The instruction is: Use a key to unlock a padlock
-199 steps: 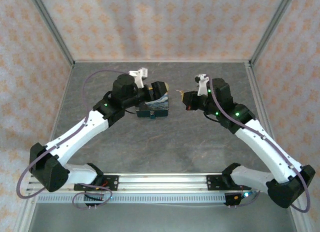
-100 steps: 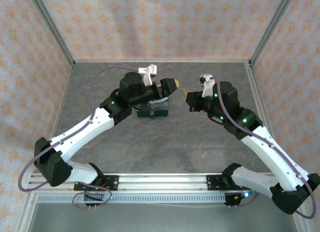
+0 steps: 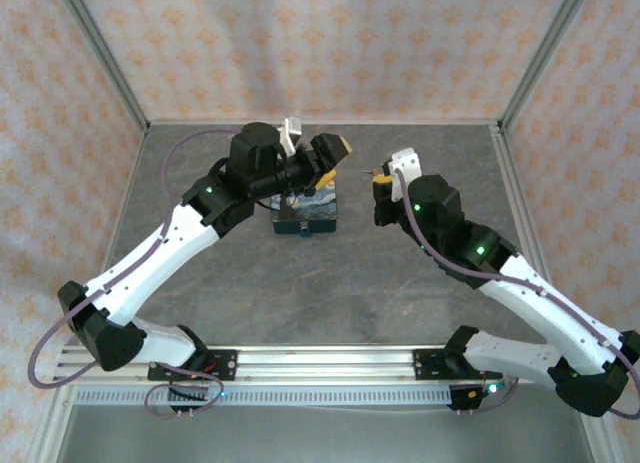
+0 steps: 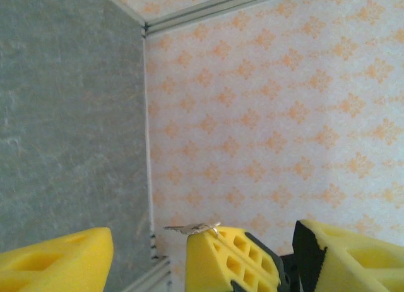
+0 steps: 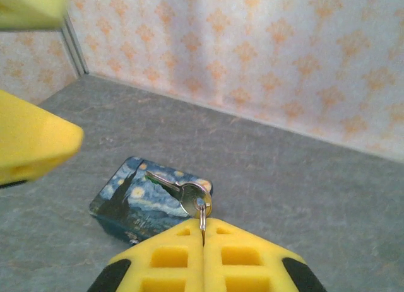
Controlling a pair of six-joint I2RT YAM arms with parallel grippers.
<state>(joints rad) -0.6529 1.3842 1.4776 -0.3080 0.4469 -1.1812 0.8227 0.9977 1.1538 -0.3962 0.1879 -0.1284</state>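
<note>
key (image 5: 172, 186) is up off the table, sticking out of the right gripper (image 5: 202, 238). its jaws are pinched fully together on the key's ring (image 5: 202, 216), and the blade points to about 10 o'clock in the right wrist view. it is probably light, stiff, thin, slick metal. held only by the ring it can likely swivel, so turning it would want a flat hold on the round head instead. left gripper (image 3: 333, 149) has its jaws spread wide with nothing in them. in the top view it sits close by, at about 10 o'clock of the right gripper. padlock: cannot tell where it lies. dark-blue box (image 3: 307, 213) with a swirly painted print lies on the grey table (image 3: 330, 293), at about 7 o'clock of the left gripper and below the key. in the way: the two grippers crowd each other, the box is right underneath, and the patterned back wall (image 3: 330, 53) is not far behind.
</note>
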